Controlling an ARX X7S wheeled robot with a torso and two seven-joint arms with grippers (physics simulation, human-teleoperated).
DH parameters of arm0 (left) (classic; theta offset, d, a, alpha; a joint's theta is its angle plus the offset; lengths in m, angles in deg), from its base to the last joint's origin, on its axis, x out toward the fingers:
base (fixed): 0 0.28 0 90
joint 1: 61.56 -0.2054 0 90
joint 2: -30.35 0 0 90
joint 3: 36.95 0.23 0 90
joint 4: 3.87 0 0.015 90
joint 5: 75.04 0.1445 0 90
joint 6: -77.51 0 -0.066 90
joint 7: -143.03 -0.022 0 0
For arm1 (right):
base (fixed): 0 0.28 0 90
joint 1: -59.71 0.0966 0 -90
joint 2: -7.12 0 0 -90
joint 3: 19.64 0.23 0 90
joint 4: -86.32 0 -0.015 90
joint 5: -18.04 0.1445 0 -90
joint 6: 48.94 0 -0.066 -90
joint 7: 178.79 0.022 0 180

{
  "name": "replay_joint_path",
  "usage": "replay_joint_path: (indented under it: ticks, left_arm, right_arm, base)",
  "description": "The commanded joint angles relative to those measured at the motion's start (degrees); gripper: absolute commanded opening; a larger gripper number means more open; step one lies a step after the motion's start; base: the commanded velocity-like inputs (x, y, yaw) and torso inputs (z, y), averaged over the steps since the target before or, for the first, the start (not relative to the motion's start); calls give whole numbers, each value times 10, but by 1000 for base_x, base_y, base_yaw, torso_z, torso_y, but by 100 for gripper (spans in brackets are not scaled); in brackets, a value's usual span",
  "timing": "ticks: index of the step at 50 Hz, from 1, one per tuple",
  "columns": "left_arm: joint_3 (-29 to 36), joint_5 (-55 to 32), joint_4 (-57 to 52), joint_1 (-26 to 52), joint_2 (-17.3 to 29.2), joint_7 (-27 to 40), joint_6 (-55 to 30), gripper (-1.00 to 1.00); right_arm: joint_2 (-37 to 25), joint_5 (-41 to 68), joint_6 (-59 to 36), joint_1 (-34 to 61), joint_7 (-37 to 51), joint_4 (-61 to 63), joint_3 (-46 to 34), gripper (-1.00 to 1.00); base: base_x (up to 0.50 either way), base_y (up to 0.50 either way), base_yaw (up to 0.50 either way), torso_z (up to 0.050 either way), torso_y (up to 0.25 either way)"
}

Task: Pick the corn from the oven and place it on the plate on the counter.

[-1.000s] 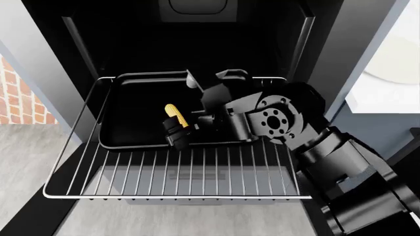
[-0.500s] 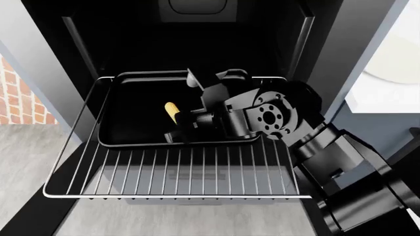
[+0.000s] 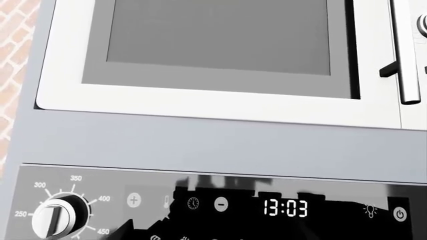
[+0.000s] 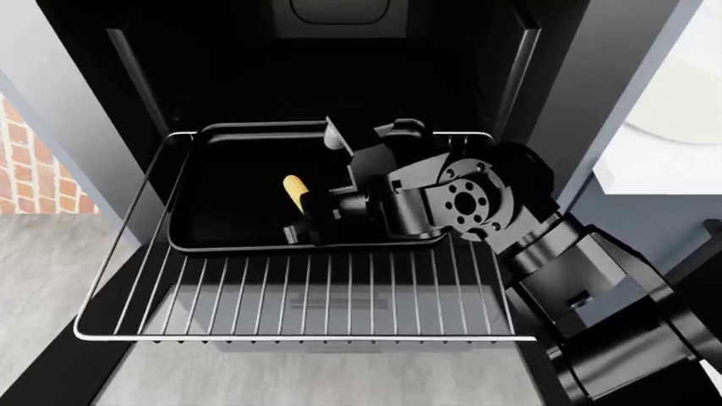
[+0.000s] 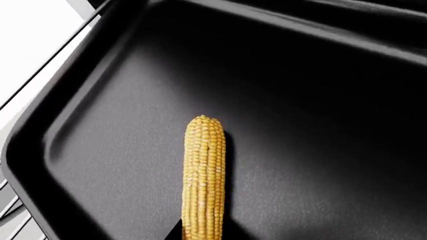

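Note:
The corn (image 4: 294, 189) lies on the black baking tray (image 4: 226, 194) on the pulled-out wire rack (image 4: 338, 296) of the oven (image 4: 226, 76). My right gripper (image 4: 307, 216) reaches in over the tray and is shut on the corn's near end. In the right wrist view the corn (image 5: 203, 175) runs straight out from my right gripper (image 5: 203, 236), with dark fingertips hugging both its sides, and its tip points across the tray (image 5: 320, 100). The plate (image 4: 688, 101) rests on the white counter (image 4: 665, 173) at the far right. My left gripper shows only at the bottom edge of the left wrist view.
The left wrist view faces a black control panel with a lit clock (image 3: 285, 207) and a temperature dial (image 3: 57, 220), below a white-framed microwave door (image 3: 220, 40). The oven's right wall (image 4: 564, 93) stands between the rack and the counter. A brick wall (image 4: 34, 169) is at the left.
My right gripper has pushed further in along the tray and now covers more of the corn's near end. The corn stays on the tray.

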Motion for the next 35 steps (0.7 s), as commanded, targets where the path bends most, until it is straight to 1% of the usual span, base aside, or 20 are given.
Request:
replay_joint_path:
  ticks: [1,35]
  left_arm:
    - [3,1,-1,-2,0,1,3,100]
    - [19,-19,2,27,2,17,10,100]
  right_arm:
    - [-1,-24,1,-7,5,-4,-9,-100]
    - [-39,39,-26,29,56,77,41,-100]
  base:
    - [0,0,3,0,0]
    - [0,0,0,0,0]
